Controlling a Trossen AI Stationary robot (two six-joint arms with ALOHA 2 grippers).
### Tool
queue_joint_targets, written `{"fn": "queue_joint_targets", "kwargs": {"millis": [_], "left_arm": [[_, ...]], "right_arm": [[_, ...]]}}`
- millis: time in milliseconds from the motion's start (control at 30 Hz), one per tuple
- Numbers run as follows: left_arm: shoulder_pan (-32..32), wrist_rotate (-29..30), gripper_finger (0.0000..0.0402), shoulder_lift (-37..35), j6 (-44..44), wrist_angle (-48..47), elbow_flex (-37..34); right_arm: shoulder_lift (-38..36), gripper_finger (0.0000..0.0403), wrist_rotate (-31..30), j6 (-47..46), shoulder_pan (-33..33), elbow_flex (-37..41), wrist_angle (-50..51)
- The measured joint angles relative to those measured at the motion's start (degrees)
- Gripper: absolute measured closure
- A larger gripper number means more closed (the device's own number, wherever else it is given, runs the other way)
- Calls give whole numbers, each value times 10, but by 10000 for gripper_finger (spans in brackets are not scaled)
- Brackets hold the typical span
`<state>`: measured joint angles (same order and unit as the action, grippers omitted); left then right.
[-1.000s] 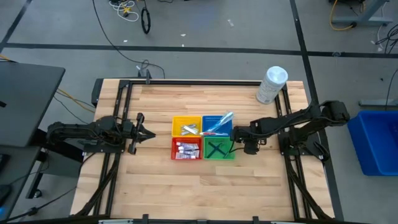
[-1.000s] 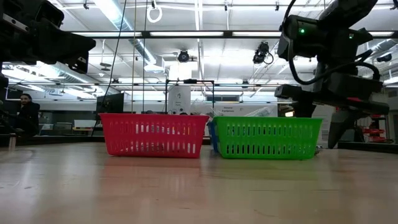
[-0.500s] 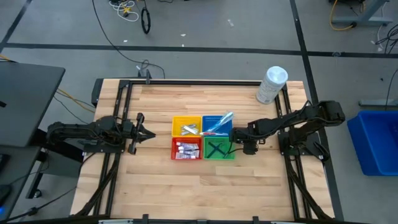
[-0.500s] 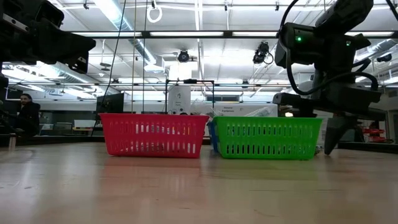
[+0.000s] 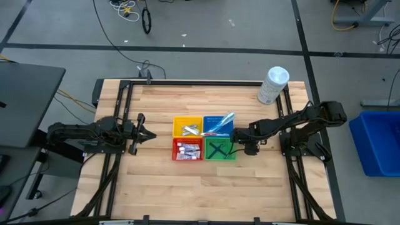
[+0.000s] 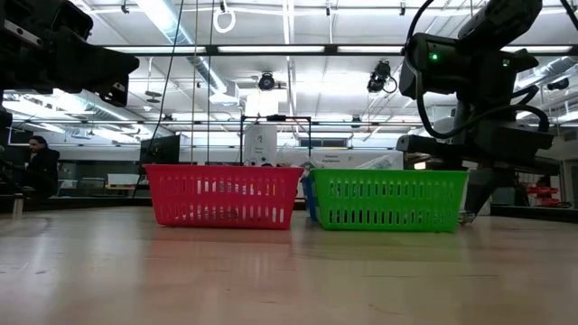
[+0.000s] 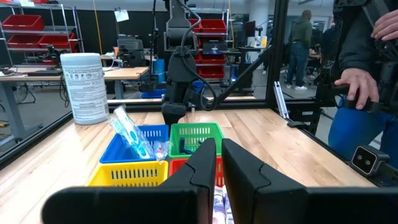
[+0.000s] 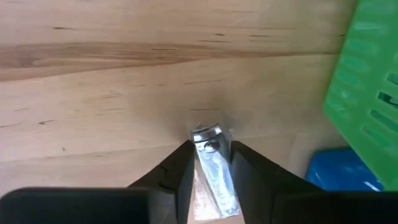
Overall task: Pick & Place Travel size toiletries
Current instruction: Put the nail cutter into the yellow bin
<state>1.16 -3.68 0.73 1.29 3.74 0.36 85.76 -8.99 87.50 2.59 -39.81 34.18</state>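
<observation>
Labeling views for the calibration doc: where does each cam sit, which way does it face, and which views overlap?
High: above the table, straight down; both arms, left gripper, right gripper, four baskets.
Low: table-top height, level into the room; red basket, green basket, both arms overhead.
Left wrist: looks forward past its own shut fingers toward the baskets and white container.
Right wrist: looks down at the table; own fingers clamp a silvery packet.
Shared: green basket shows in all four.

Four coloured baskets [image 5: 204, 137] between left arm [image 5: 94, 135] and right arm [image 5: 287, 124]
</observation>
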Motion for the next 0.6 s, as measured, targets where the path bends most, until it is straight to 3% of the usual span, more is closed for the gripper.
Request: {"fn": "queue_joint_targets", "kwargs": {"millis": [267,600], "left_arm": [[0,0,369,0,0,0,0],[0,0,369,0,0,0,0]], "right_arm": [[0,312,0,0,0,0,3],[0,314,0,0,0,0,12]]}}
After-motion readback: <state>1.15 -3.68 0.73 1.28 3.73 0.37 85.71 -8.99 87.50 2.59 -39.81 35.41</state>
